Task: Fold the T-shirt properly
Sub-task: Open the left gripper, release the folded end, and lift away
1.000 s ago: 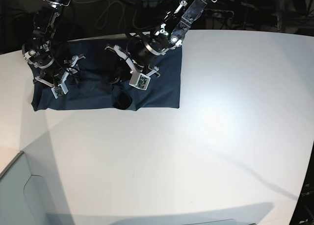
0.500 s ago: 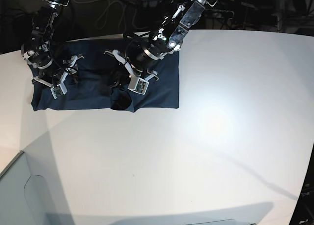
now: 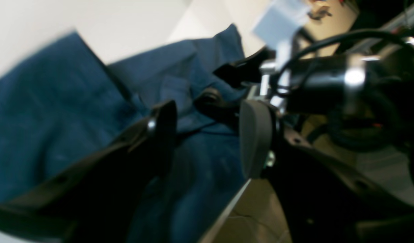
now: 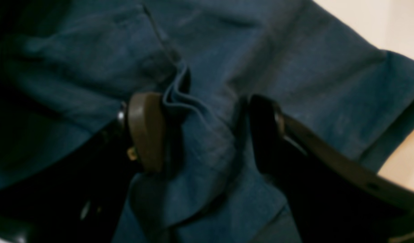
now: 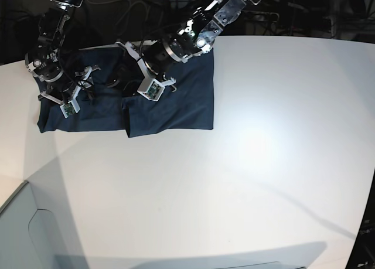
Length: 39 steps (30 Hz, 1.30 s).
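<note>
White table (image 5: 263, 163), dark navy T-shirt (image 5: 187, 108) lying flat (far-left corner), partly folded

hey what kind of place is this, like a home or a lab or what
Most likely a robotics lab or test bench, not a home: two robot arms work over a bare white table, a navy T-shirt lies spread on it, and loose cables run along the dark background.

White tabletop (image 5: 263, 163) wide open right of and in front of the dark navy cotton T-shirt (image 5: 176, 108). Back-left crowded: left tool (image 5: 125, 87) and right tool (image 5: 88, 84) both over the shirt, near each other. Dark cables (image 5: 132, 14) behind the back edge.
</note>
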### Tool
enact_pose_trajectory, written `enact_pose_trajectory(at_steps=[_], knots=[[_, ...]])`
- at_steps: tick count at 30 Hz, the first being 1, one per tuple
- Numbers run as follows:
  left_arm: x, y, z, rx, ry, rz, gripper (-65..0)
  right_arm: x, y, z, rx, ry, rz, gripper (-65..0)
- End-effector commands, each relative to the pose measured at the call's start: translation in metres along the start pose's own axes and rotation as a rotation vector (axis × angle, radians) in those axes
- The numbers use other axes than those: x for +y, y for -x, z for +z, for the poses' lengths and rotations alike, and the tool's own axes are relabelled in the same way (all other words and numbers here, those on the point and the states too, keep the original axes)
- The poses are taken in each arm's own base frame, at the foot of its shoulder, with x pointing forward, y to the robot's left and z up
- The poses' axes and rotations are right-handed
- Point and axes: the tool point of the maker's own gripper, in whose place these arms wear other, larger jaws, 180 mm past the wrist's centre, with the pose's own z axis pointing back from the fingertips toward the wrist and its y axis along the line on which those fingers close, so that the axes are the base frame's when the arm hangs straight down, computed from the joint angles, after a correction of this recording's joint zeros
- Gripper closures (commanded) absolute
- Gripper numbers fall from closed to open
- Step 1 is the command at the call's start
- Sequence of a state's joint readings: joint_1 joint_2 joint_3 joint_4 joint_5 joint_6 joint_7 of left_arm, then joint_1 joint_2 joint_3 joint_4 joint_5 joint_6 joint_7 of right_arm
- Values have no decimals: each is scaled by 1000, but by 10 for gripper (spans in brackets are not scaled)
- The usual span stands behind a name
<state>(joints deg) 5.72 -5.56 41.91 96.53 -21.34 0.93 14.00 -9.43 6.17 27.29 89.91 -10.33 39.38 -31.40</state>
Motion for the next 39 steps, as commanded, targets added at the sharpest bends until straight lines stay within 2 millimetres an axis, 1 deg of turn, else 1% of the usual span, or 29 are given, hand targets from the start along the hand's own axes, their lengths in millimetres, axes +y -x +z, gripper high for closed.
enact_pose_trajectory(at_steps=[1,3,5,7,9,10,13,15,17,20,24,26,28,29,31,34,36,38,39], knots=[[0,-11,8,-38,10,-16,-296,-5,-8,4,-19,9,22,-369],[5,-9,21,-33,1,-34,-296,-8,-9,5,-24,17,21,-370],[20,-9,32,-30,-36,-43,-296,-10,-10,5,-26,21,21,-370],[37,-6,38,-24,-85,-34,-296,-10,-11,5,-28,22,22,-370],[55,1,40,-10,-135,-21,-296,-10,-11,5,-28,22,22,-370],[60,5,39,-2,-151,-12,-296,-10,-11,5,-29,22,21,-370],[63,17,30,27,-160,16,-296,-9,-12,5,-30,19,20,-370],[57,18,19,29,-141,24,-296,-9,-12,5,-30,19,20,-370],[46,26,7,56,-104,17,-296,-9,-12,5,-30,20,19,-370],[18,41,-9,108,-11,-27,-296,-9,-12,5,-30,20,19,-370],[-18,49,-18,145,105,-92,-296,-12,-19,10,-47,35,37,-369],[-31,53,-18,156,148,-117,-296,-15,-27,14,-65,51,53,-366],[-39,54,-17,159,172,-127,-296,-18,-36,21,-89,69,72,-369],[-42,52,-16,154,178,-125,-296,-23,-39,26,-99,89,76,-369],[-45,45,-12,135,186,-129,-296,-34,-47,38,-126,138,76,-371],[-48,31,0,101,201,-145,-296,-46,-53,51,-156,196,50,-379],[-49,23,9,80,205,-150,-296,-59,-48,61,-158,245,16,-409],[-40,12,22,56,189,-169,-296,-69,-45,68,-166,283,-19,-465],[-34,11,29,56,176,-171,-296,-73,-43,70,-164,295,-32,-486]])
